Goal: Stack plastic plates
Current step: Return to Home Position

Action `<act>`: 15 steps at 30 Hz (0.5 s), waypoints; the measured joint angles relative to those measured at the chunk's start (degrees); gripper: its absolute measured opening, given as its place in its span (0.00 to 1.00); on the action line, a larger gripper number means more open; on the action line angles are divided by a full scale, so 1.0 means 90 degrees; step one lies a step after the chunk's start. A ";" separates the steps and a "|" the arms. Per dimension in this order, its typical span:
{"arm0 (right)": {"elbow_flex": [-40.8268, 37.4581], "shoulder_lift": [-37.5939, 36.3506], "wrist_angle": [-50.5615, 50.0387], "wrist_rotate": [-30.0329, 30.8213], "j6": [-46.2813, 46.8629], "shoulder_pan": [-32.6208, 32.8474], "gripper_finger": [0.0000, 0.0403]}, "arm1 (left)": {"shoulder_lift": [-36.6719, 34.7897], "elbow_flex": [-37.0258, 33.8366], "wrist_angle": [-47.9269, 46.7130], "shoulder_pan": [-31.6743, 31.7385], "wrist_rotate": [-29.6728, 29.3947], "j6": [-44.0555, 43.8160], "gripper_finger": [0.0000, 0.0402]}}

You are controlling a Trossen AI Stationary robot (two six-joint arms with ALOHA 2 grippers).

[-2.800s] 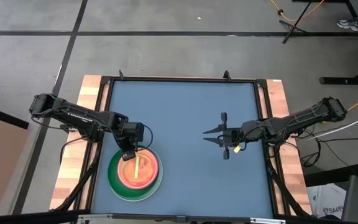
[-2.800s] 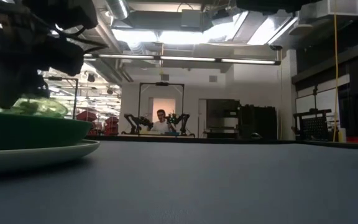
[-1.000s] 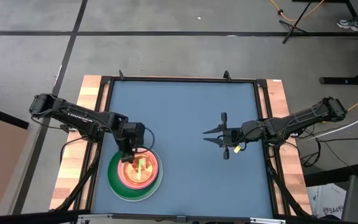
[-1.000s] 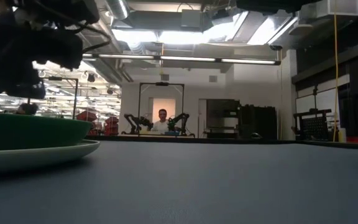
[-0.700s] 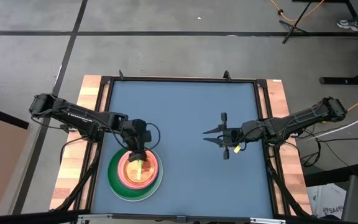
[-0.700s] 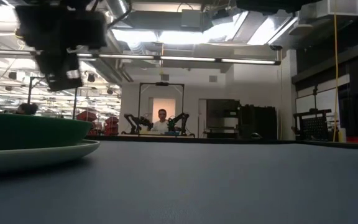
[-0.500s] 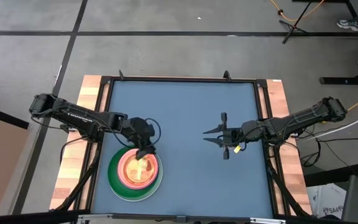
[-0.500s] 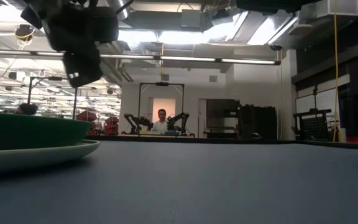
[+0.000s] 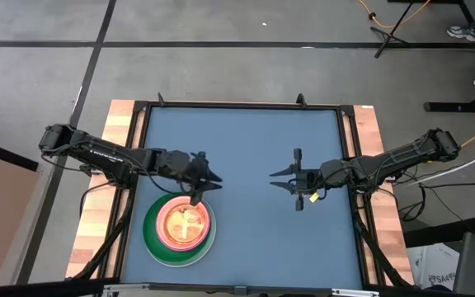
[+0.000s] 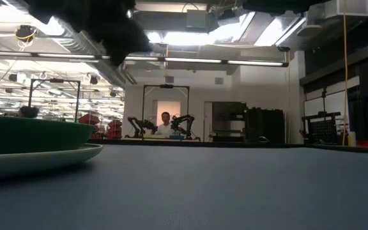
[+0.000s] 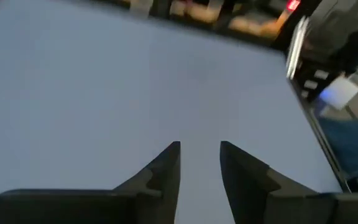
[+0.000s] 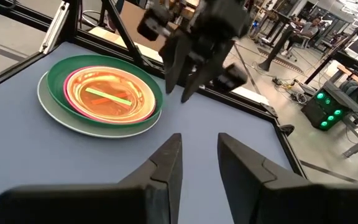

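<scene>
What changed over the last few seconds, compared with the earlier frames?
The left end effector let go of the small orange plate, leaving it on top of the stack. It then lifted and swung off the stack toward the middle of the table, open and empty. The stack itself did not shift. The right end effector stayed where it was, open above the table.

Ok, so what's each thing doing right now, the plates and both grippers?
plates: stacked in one pile on the table, nothing touching them.
pale plate: bottom of the pile.
dark green plate: on the pale plate, with smaller pink and orange ones inside.
left gripper: open, empty, raised beside the pile.
right gripper: open, empty, hovering away from the pile.
</scene>
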 joint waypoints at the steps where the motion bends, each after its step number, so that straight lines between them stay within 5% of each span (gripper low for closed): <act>1: 0.0000 0.0001 0.0001 0.0021 0.0001 0.0000 0.24 | 0.0000 0.0000 0.0247 0.0001 -0.0045 0.0193 0.25; 7: 0.0000 0.0001 0.0006 0.0434 -0.0002 -0.0002 0.21 | 0.0000 0.0000 0.1655 0.0001 -0.0166 0.1048 0.11; 15: 0.0000 0.0002 0.0012 0.0777 -0.0016 -0.0002 0.01 | 0.0000 0.0000 0.2461 0.0018 -0.0166 0.1395 0.01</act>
